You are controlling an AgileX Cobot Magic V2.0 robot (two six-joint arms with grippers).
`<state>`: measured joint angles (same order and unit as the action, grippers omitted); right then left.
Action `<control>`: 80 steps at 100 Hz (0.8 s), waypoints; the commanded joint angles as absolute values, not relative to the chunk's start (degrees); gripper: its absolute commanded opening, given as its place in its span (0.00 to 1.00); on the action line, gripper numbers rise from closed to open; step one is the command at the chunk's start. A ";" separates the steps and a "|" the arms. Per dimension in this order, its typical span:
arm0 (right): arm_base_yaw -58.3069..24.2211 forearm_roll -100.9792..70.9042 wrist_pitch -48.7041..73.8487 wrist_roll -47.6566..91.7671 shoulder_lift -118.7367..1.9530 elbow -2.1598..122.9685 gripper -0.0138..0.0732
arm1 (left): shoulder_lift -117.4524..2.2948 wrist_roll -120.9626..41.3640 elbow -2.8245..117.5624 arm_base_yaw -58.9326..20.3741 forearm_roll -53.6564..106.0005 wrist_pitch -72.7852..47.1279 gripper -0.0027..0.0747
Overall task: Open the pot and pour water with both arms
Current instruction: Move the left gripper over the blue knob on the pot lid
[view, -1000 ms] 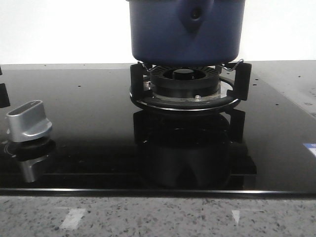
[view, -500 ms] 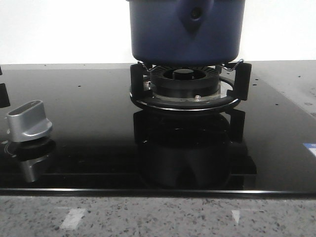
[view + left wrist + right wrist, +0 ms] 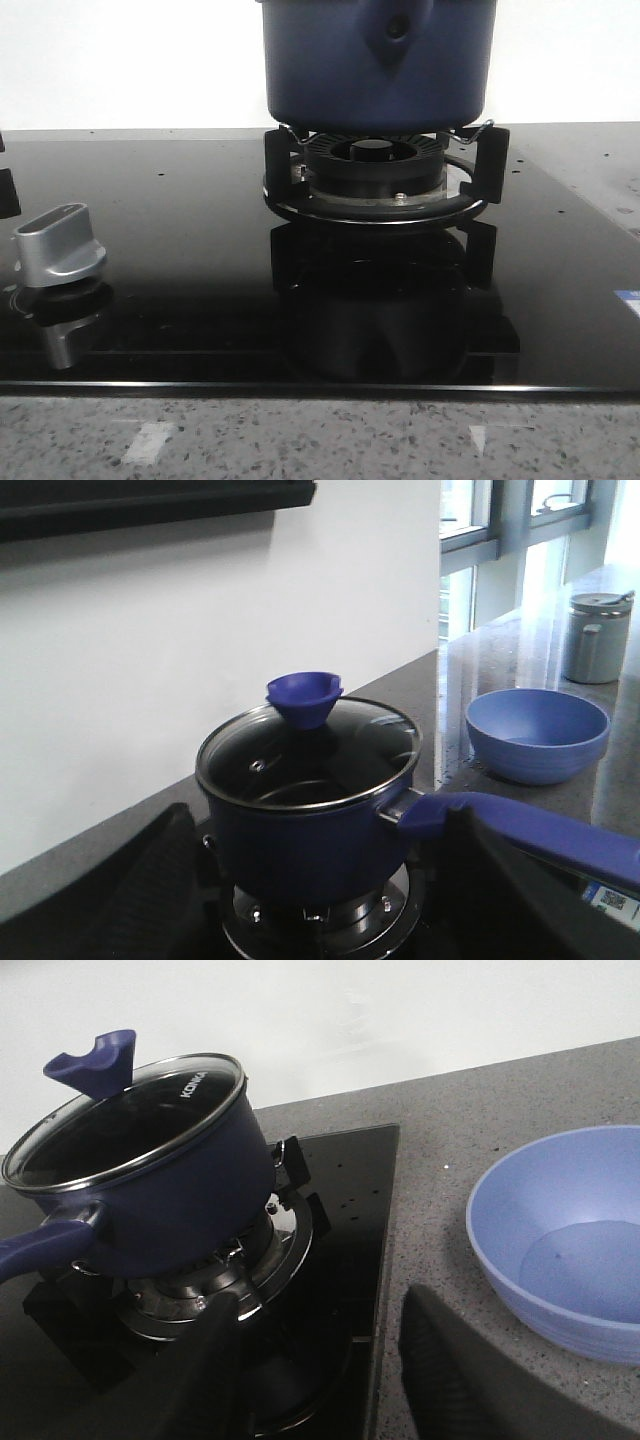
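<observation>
- At centre top of the front view, the pot (image 3: 378, 62) sits on the burner ring (image 3: 375, 175), lid (image 3: 308, 752) on.
- Both claws look spread and empty: left gripper (image 3: 300, 880), right gripper (image 3: 315, 1360).
- Risk, I judge: a glancing grip on the lid knob (image 3: 304, 696) could slide the glass lid.
- Only wrist views show the bowl (image 3: 560, 1240).
</observation>
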<state>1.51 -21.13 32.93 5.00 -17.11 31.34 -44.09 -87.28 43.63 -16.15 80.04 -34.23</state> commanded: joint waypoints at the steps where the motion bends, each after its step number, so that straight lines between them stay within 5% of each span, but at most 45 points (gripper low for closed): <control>1: 1.41 -22.13 29.45 5.85 -18.11 33.42 0.54 | -46.46 -90.95 47.90 -19.12 83.39 -34.23 0.62; 43: 1.41 -22.22 31.32 5.85 -18.11 33.42 0.54 | -63.49 -92.53 58.69 -29.32 86.58 -31.88 0.69; 80: 1.41 -22.22 31.54 5.85 -18.11 33.42 0.54 | -78.50 -92.76 70.60 -30.20 86.72 -29.34 0.69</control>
